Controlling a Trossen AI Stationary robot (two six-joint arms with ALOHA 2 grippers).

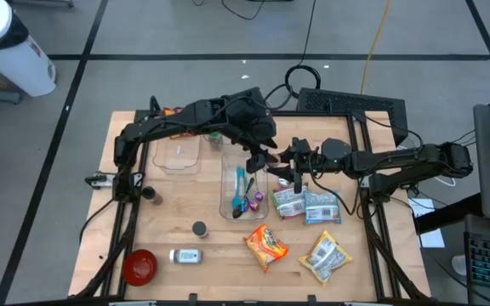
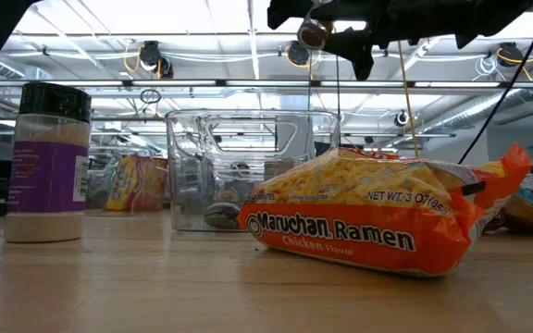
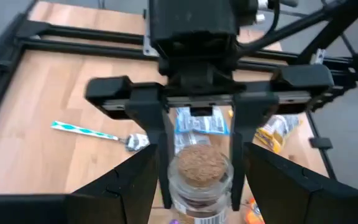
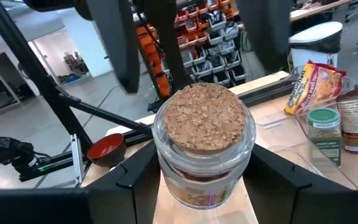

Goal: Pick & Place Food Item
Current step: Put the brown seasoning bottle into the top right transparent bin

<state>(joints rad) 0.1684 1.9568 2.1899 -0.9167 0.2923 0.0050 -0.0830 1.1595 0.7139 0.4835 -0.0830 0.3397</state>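
Note:
A glass jar with a cork lid (image 4: 204,140) hangs upright well above the table, near the right side of a clear bin (image 1: 243,183). My right gripper (image 4: 204,157) comes in level from the table's right and is shut on the jar (image 3: 199,174). My left gripper (image 3: 201,153) faces it from the left, tilted downward and open. Its fingers stand on either side of the jar, just short of it. In the low view the jar (image 2: 314,34) shows from below, in my right gripper. My right gripper pinches the jar's glass sides (image 4: 165,169) between its two fingers (image 3: 164,146), just below the cork lid. The fingers come level from the table's right. The jar stands upright in the hold, lifted clear of the table.
The clear bin holds a blue utensil, a black spoon and small things. A ramen packet (image 1: 266,245), snack packets (image 1: 306,204) and another packet (image 1: 326,255) lie at the near right. A red bowl (image 1: 139,265), a lying spice jar (image 1: 185,255) and a clear tub (image 1: 179,155) are on the left.

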